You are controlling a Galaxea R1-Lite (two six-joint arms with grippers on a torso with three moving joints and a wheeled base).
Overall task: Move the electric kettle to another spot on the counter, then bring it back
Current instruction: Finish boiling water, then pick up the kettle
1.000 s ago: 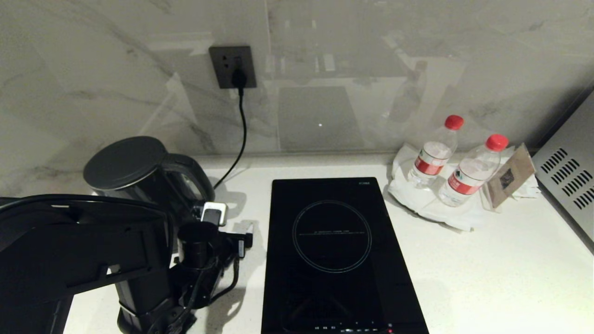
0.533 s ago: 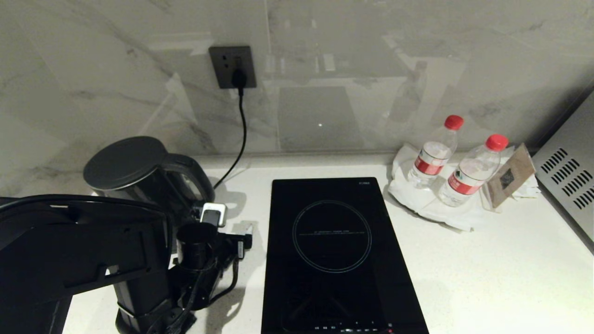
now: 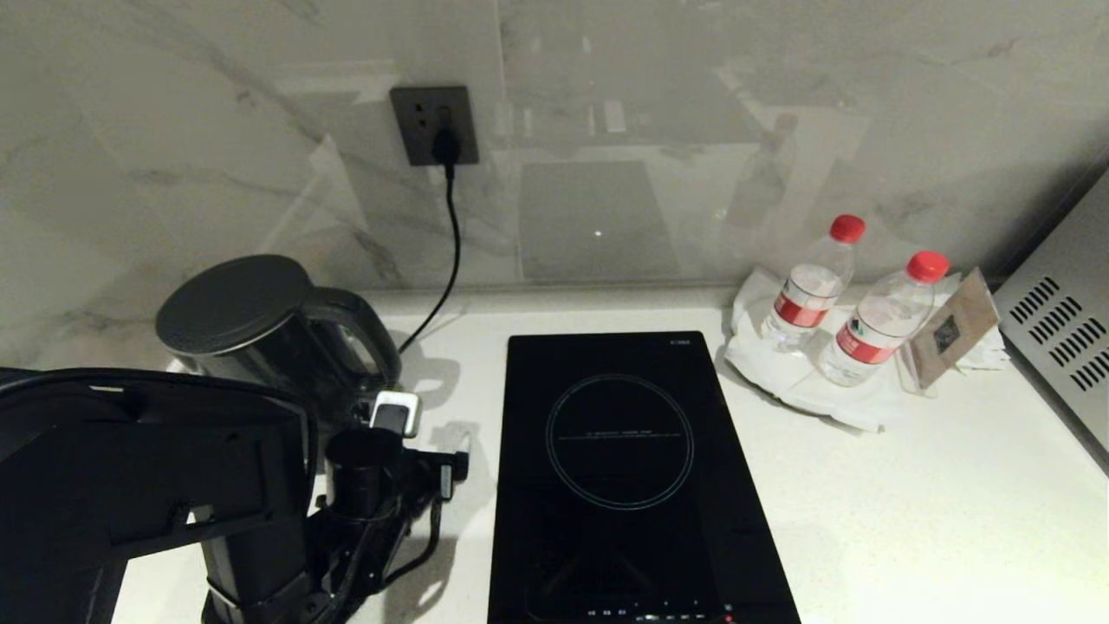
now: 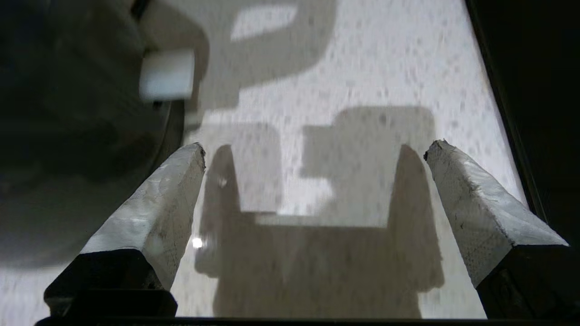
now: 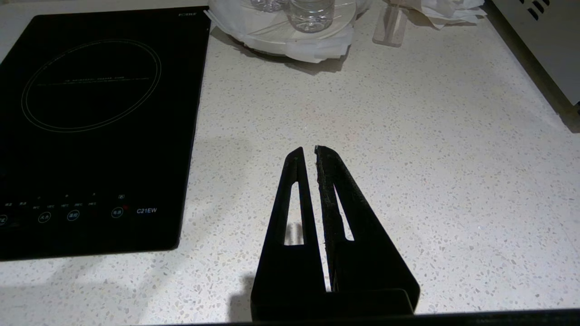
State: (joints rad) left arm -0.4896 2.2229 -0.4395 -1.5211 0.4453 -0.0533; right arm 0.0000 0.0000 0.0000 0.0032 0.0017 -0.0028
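The kettle (image 3: 260, 334) stands upright at the desk's (image 3: 910, 503) back-left, handle toward the hob (image 3: 619, 468), just beyond the nearer left hand (image 4: 315, 149), spread empty over bare desk; the right hand (image 5: 309, 149), pressed together, hangs well apart.

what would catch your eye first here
The black kettle at the counter's back left, with the left gripper open just beside it. Then the black hob in the middle and two red-capped bottles at the back right.
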